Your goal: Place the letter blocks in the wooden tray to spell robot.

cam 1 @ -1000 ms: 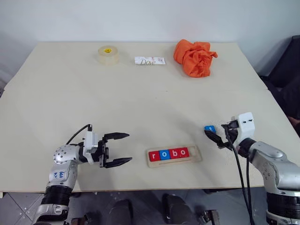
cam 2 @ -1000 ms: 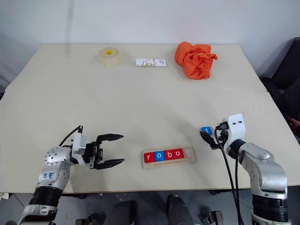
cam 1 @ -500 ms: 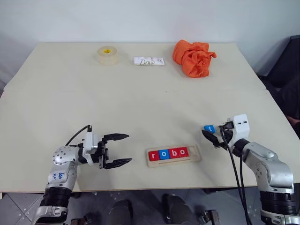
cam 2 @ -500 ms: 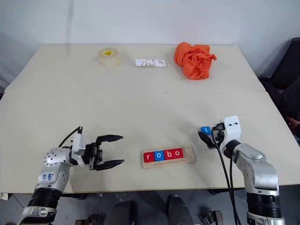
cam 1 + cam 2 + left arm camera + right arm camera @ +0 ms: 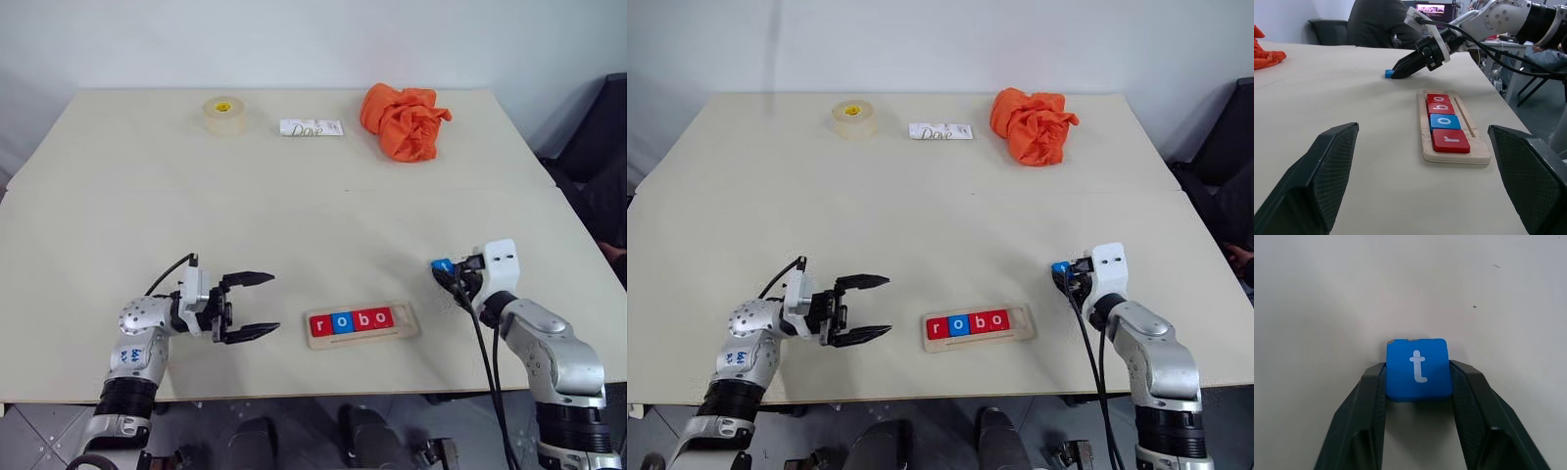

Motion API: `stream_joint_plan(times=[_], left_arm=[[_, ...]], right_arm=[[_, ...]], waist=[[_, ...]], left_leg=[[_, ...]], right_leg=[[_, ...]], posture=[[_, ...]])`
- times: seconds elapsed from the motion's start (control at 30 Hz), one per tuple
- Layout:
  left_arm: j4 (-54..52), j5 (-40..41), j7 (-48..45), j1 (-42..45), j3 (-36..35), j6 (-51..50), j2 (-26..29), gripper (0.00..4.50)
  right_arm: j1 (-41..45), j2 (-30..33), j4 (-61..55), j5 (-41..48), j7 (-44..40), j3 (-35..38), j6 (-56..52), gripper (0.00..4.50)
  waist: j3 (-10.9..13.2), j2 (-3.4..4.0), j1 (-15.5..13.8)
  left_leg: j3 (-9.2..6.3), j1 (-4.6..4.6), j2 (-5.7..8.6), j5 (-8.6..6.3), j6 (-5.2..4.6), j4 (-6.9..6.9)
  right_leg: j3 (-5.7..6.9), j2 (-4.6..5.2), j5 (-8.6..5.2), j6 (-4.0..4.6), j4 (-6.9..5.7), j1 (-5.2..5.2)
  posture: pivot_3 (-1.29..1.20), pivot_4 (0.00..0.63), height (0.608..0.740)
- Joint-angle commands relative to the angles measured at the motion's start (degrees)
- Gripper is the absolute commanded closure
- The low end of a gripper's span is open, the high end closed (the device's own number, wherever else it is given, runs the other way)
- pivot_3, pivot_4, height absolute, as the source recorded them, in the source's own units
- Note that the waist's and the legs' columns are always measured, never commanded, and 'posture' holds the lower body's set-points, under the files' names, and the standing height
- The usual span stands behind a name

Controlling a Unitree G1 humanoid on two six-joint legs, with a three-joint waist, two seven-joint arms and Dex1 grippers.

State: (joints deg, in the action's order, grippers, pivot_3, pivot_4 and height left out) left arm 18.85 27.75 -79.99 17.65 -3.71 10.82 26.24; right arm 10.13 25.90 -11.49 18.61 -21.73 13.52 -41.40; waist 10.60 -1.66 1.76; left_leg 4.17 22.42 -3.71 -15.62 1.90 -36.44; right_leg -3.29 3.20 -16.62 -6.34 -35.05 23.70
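I see my right tool (image 5: 1418,382) clenched on the blue t block (image 5: 1419,368) on the bench (image 5: 294,215), right of the wooden tray (image 5: 363,323) holding r, o, b, o, while my left tool (image 5: 257,305) hangs released left of the tray.

Along the far edge of the pale desk (image 5: 294,206), three stray items in a row. In the middle, a white Dove packet (image 5: 313,127), lying flat. To its left, set apart, a roll of clear tape (image 5: 224,115) with a yellow core. To its right, slightly nearer, a crumpled orange cloth (image 5: 403,119), bunched in a heap.
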Motion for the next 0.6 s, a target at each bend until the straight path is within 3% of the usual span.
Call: stream_joint_plan(times=[0.03,0.37,0.6], left_arm=[[-0.45,0.26,-0.93,0.24,-0.12,0.87,0.01,0.00],[-0.01,0.40,-2.07,-0.34,-0.30,0.95,0.50,0.00],[1.08,-0.07,-2.25,1.28,0.46,0.88,-0.55,0.00]], right_arm=[[-0.51,-0.51,-6.22,2.30,2.11,3.54,-1.75,3.03],[-15.15,-2.20,-31.34,10.38,5.55,9.39,-14.65,3.03],[-19.42,-5.46,-31.31,9.16,8.78,7.50,-13.69,3.03]], waist=[[0.00,0.00,-0.06],[-0.01,-0.01,-0.17],[-0.01,-0.02,0.07]], left_leg=[[0.00,0.01,0.00,0.00,0.00,0.00],[-0.07,0.04,-0.01,0.00,0.00,0.04],[-0.03,-0.02,0.00,0.03,-0.05,-0.02]], right_leg=[[0.00,0.00,0.00,0.00,0.00,0.01],[0.03,0.00,-0.02,0.02,0.02,0.01],[-0.02,0.00,-0.09,0.15,0.00,-0.03]], posture=[[0.00,0.150,0.740],[0.00,0.150,0.740],[0.00,0.150,0.740]])
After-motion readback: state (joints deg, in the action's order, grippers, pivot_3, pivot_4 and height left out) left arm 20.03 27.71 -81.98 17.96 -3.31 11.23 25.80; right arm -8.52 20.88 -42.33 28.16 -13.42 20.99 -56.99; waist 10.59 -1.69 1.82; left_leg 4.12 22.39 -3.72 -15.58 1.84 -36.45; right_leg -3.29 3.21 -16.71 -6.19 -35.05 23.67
